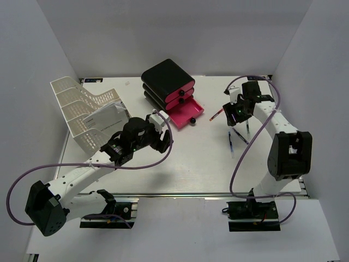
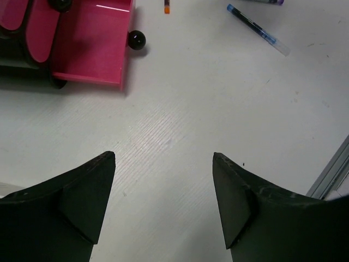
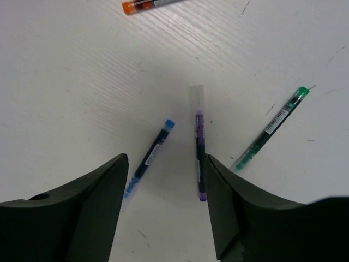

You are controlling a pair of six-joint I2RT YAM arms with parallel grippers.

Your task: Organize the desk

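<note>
Nearby, the white desk (image 1: 207,158) spreads out from the arm bases; left gripper (image 2: 163,158) gapes wide over it, gripping nothing; right gripper (image 3: 166,161) likewise spread and unladen above a blue pen (image 3: 150,155) and purple pen (image 3: 199,158) lying flat; farther back, a pink drawer (image 1: 188,114) stands pulled out.

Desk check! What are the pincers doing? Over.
Left pincer open, empty. Right pincer open above blue pen and purple pen. Desk untidy, pink drawer open. Nothing blocking.
</note>
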